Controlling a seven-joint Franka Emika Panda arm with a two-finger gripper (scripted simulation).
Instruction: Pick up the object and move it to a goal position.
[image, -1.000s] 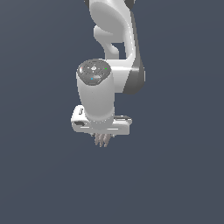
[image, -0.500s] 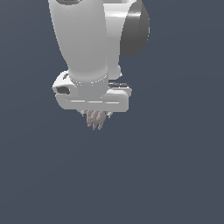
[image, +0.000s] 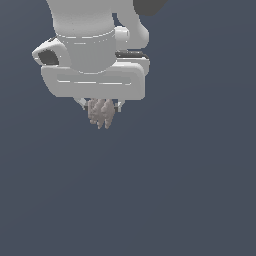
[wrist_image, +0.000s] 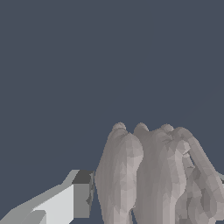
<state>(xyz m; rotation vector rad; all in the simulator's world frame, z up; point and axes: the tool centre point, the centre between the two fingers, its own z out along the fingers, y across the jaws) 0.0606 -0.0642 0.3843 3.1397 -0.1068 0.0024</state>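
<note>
The object (image: 101, 113) is a small pinkish-tan lumpy thing with vertical lobes. It hangs below the white gripper (image: 100, 106), held between its two short fingers, in the upper left of the exterior view. The gripper is shut on it. The white hand and arm cover the top of the object. In the wrist view the object (wrist_image: 148, 175) fills the lower middle, with one white, dark-tipped finger (wrist_image: 76, 197) pressed against its side. The other finger is hidden behind the object.
A plain dark grey-blue surface (image: 190, 190) fills the background in both views. Nothing else shows. The arm's white body (image: 85, 35) fills the upper left of the exterior view.
The arm with the held object looks larger in the exterior view and sits higher and further left. The gripper stays shut on the object.
</note>
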